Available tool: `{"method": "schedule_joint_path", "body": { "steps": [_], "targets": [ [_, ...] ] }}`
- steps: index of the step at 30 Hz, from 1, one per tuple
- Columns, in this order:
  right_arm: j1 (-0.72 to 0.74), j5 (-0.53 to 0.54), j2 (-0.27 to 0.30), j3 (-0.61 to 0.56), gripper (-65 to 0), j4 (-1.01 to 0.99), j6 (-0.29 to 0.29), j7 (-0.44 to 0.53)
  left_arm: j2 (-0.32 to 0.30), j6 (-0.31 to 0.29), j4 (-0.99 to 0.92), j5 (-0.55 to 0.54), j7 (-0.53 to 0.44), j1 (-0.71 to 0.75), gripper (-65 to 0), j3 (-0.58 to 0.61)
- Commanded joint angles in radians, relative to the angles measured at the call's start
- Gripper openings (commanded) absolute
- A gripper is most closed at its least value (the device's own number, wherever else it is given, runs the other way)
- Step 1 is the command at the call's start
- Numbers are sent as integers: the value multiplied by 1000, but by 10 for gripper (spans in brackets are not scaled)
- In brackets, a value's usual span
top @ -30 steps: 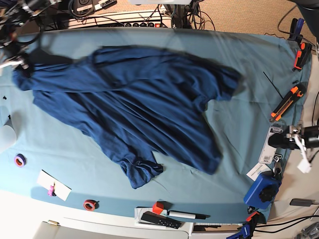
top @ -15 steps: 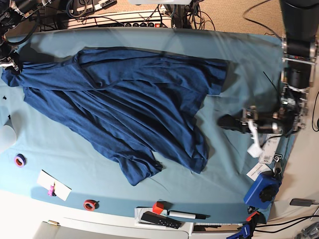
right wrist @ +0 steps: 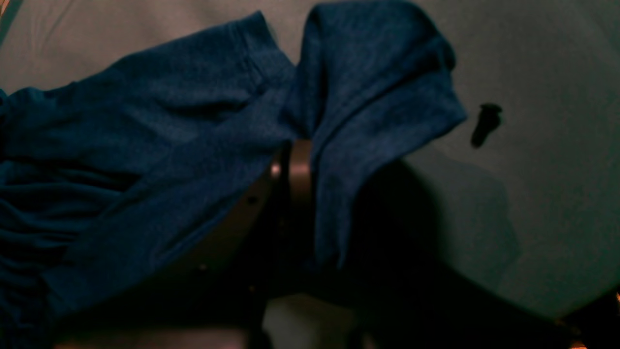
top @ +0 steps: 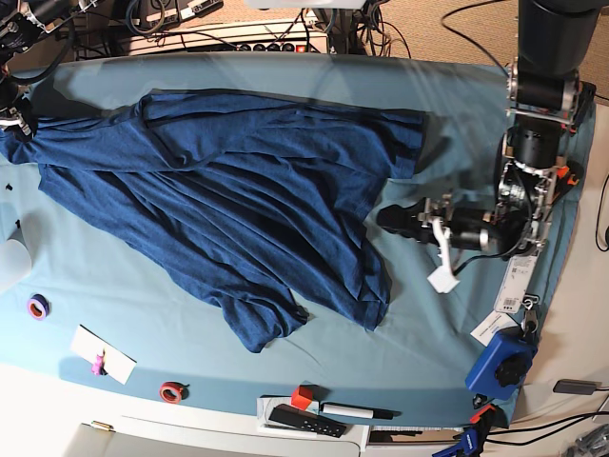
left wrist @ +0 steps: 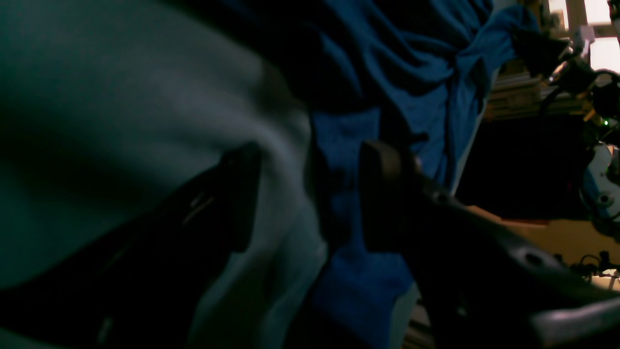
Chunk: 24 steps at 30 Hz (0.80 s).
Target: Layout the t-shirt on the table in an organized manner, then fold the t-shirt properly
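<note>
The dark navy t-shirt lies spread and wrinkled across the teal-covered table. My right gripper is at the far left edge, shut on a bunch of the t-shirt. In the right wrist view the t-shirt drapes over one finger. My left gripper hovers above the table by the t-shirt's right edge and is open. In the left wrist view its fingers stand wide apart, with the t-shirt's blue edge in the gap between them.
Along the front edge are a purple tape roll, a white card, a red tape roll, a red cube and a black remote. A blue device and paper tags sit at the right. A small black item lies on the cloth.
My left arm has swung in from the right edge to the t-shirt's right side. The t-shirt has been drawn leftward by the right gripper, stretching out.
</note>
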Motion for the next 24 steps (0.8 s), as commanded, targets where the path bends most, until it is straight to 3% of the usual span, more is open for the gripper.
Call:
{"method": "schedule_joint_path", "body": {
  "steps": [1, 5, 12, 16, 21, 24],
  "targets": [
    [5, 22, 31, 7, -650, 16, 3, 18, 1, -4, 13, 3, -2, -25, -335, -6],
    [5, 22, 31, 7, -650, 16, 3, 18, 34, -4, 13, 52, -2, -24, -336, 15],
    [5, 22, 31, 7, -650, 16, 3, 19, 50, -4, 13, 45, -11, -27, -349, 198],
    [5, 22, 31, 7, -650, 16, 3, 19, 47, -4, 13, 45, -18, -28, -449, 219],
    [5, 21, 31, 7, -650, 16, 3, 19, 29, -4, 13, 46, -17, -29, -641, 185],
    [5, 21, 31, 7, -650, 16, 3, 19, 4, -4, 13, 46, -16, -29, -650, 153]
  ]
}}
